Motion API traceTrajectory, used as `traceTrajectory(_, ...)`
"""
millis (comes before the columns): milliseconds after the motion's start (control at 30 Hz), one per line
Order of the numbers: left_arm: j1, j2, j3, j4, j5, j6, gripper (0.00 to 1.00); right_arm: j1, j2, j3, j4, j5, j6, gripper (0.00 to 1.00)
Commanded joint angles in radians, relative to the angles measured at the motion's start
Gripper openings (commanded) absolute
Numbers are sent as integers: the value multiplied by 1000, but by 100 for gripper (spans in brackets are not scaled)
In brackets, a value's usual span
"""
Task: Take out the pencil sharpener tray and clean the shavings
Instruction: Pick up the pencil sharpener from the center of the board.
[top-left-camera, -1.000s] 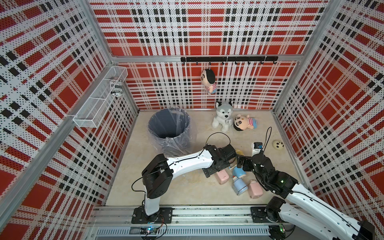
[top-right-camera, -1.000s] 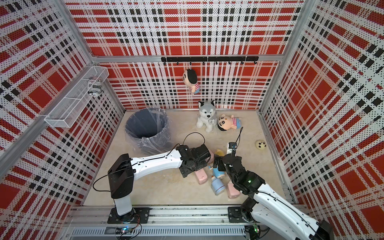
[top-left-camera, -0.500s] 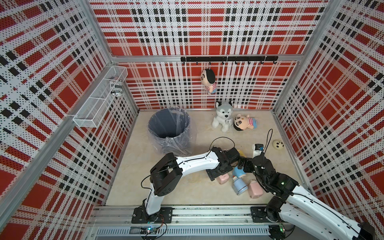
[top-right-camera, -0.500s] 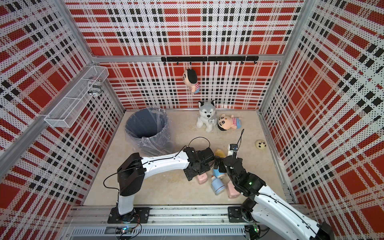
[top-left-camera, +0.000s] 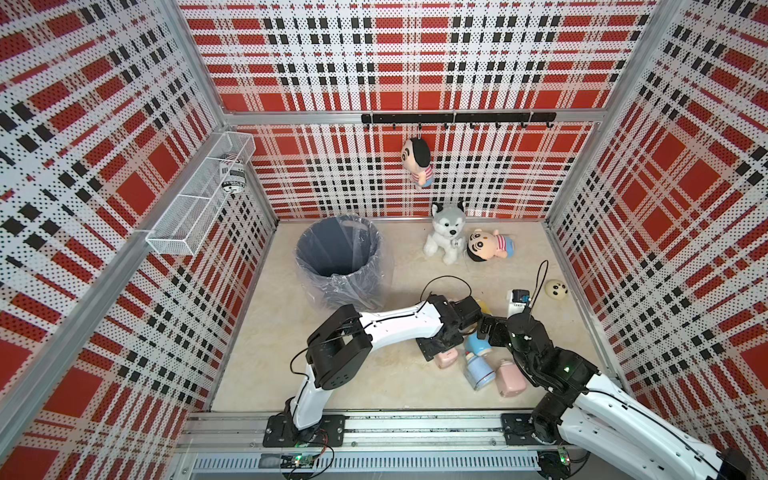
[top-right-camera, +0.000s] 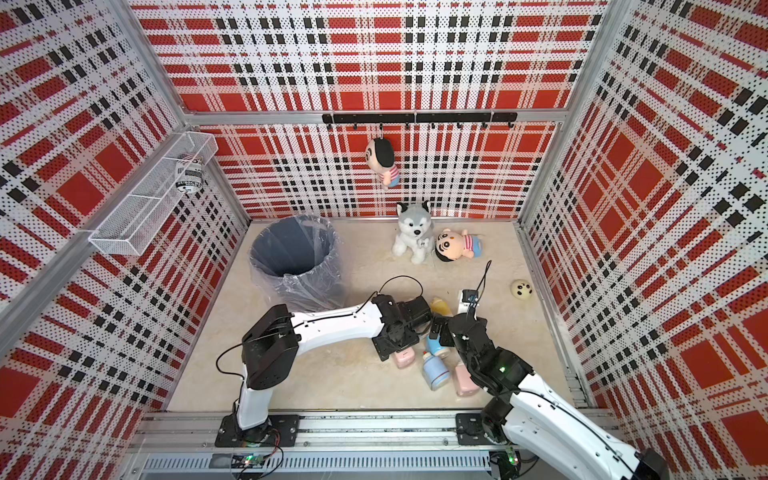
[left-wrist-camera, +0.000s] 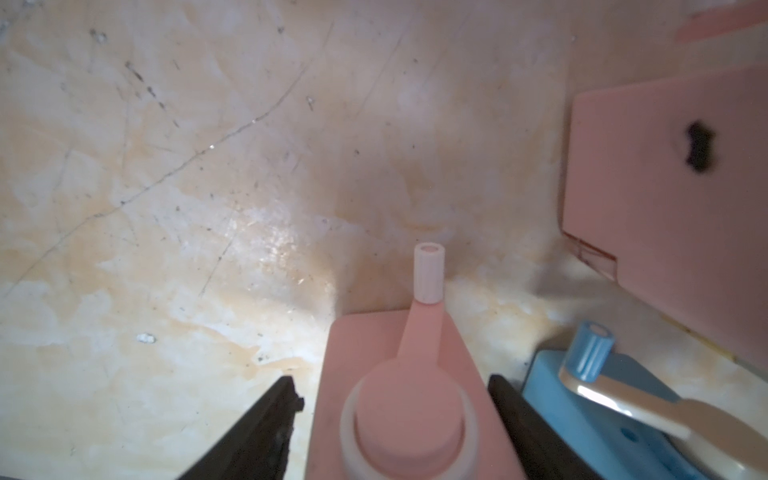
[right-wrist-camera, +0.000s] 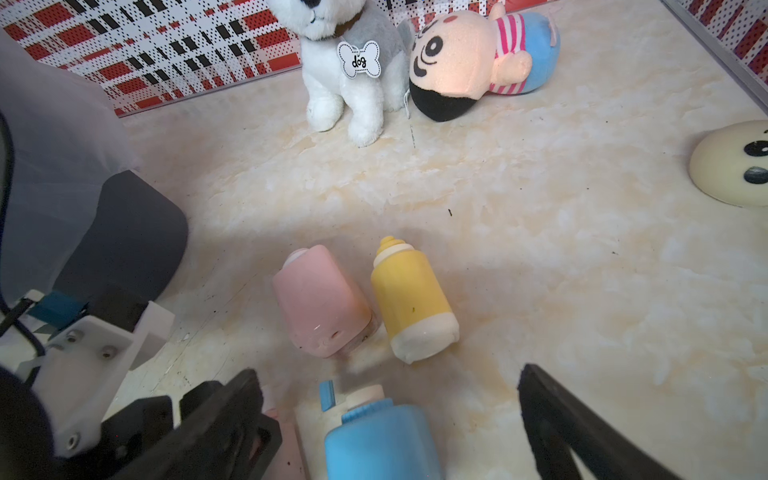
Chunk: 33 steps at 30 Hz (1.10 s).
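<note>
Six bottle-shaped pencil sharpeners lie tumbled together on the beige worktop (top-left-camera: 374, 386) between the two arms: three pink, two blue, one yellow.

The left gripper (left-wrist-camera: 390, 380) is down over one pink sharpener (left-wrist-camera: 403, 419), seen crank-end on from the wrist. Its jaws sit wide on either side of the body. A sliver of worktop shows between one finger (left-wrist-camera: 266, 428) and the pink plastic, and the other finger looks to be right against it. Its tray is hidden from me.

Just beside that other finger lies a blue sharpener (top-left-camera: 481, 373) with its crank showing. Past it a second pink sharpener (top-left-camera: 510, 380) lies close to the right arm.

The right gripper (right-wrist-camera: 386, 372) hangs with jaws wide, holding nothing, straddling the other blue sharpener (right-wrist-camera: 382, 440). Ahead of it the third pink sharpener (right-wrist-camera: 320, 303) and the yellow sharpener (right-wrist-camera: 411, 299) lie side by side, partly hidden from above by the left arm. The two grippers crowd each other.

Farther back stand one grey bin (top-left-camera: 338, 257) lined with clear plastic and one husky plush (top-left-camera: 444, 232). There are two boy dolls: the lying doll (top-left-camera: 490, 247) by the husky and the hanging doll (top-left-camera: 417, 162) on the black hook rail (top-left-camera: 457, 117). One panda bun toy (top-left-camera: 556, 289) sits nearer the right wall. One wire basket (top-left-camera: 199, 199) on the left wall holds a single can (top-left-camera: 232, 176).
</note>
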Motion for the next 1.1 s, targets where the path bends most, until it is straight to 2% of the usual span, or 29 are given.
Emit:
traceTrajectory(0, -4, 12, 24, -19, -13, -3, 67, -7, 3, -11, 19, -15, -11, 100)
traceTrajectory(267, -14, -7, 13, -18, -13, -16, 55, -7, 15, -19, 53, -58, -27, 100)
traceTrajectory(467, -2, -91, -44, -24, -46, -41, 55, -6, 7, -28, 111, -149, -71, 100)
traceTrajectory(700, 41, -259, -218, -17, -64, -74, 55, 3, -10, -88, 280, -300, -88, 100)
traceTrajectory(833, 86, -365, -349, 5, -58, -83, 55, 65, 27, -101, 375, -328, -137, 100)
traceTrajectory(967, 147, -481, -477, 21, -47, -80, 55, 187, 104, -103, 478, -288, -184, 100)
traceTrajectory(1067, 185, -557, -550, 14, -57, -86, 54, 219, 165, -94, 527, -289, -193, 100)
